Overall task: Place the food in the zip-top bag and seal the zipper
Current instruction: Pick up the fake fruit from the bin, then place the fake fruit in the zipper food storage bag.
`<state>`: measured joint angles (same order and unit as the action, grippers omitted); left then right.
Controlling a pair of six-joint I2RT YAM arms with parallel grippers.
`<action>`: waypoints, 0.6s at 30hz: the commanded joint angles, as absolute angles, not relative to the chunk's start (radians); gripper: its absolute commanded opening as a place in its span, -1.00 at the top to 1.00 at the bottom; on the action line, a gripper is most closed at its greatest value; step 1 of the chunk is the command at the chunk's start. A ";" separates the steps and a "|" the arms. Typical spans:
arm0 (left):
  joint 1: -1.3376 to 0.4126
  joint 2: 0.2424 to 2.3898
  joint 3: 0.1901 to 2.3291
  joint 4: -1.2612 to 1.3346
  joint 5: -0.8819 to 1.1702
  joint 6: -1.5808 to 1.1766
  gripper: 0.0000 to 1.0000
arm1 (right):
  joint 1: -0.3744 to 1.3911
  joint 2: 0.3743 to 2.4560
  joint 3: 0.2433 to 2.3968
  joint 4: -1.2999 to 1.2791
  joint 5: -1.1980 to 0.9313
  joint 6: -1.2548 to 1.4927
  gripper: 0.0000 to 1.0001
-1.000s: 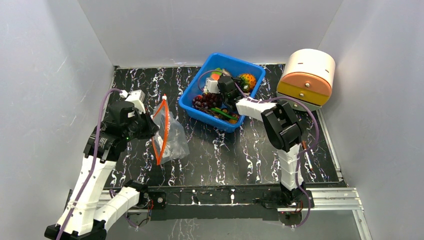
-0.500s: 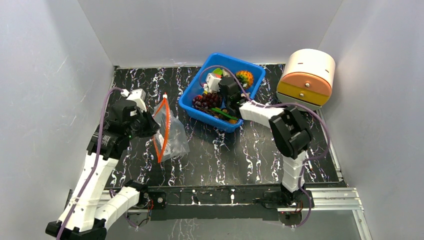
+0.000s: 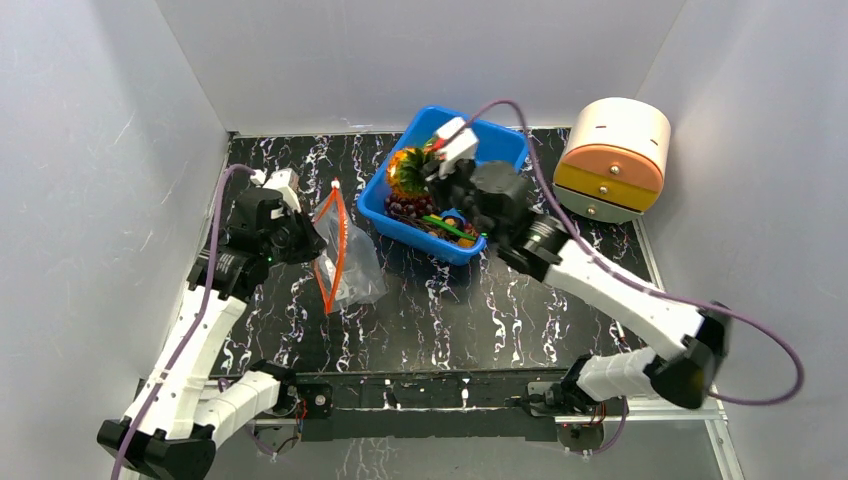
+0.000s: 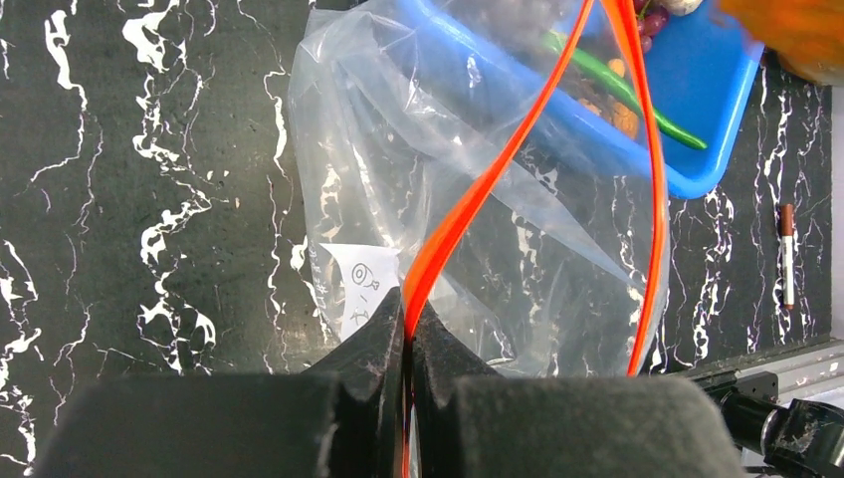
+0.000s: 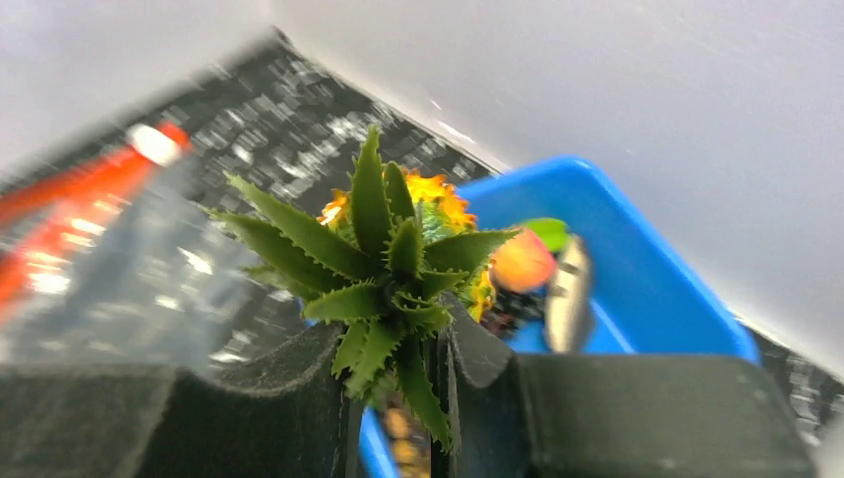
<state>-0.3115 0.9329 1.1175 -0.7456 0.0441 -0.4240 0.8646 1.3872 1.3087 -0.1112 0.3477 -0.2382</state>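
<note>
My left gripper is shut on the orange-red zipper strip of the clear zip-top bag and holds its mouth up and open above the table. My right gripper is shut on the green leaves of the orange pineapple, lifted over the left end of the blue bin. Dark purple grapes and other toy foods lie in the bin. An orange-pink peach shows in the right wrist view.
A round cream and orange drawer box stands at the back right. A brown marker lies on the black marbled table right of the bin. White walls close in the back and both sides.
My right gripper has closed on the pineapple, lifted it out of the bin and swung left, its arm stretched out. My left gripper has shifted the bag slightly right.
</note>
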 commanded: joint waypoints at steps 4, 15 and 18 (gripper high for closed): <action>-0.313 0.985 1.084 -0.682 0.101 -0.449 1.00 | 0.853 1.098 1.229 0.168 -0.042 0.326 0.61; -0.313 0.975 1.060 -0.670 0.146 -0.480 1.00 | 0.853 1.109 1.135 0.357 -0.138 0.640 0.61; -0.313 0.962 1.057 -0.667 0.156 -0.486 1.00 | 0.854 1.124 1.120 0.363 -0.148 0.680 0.61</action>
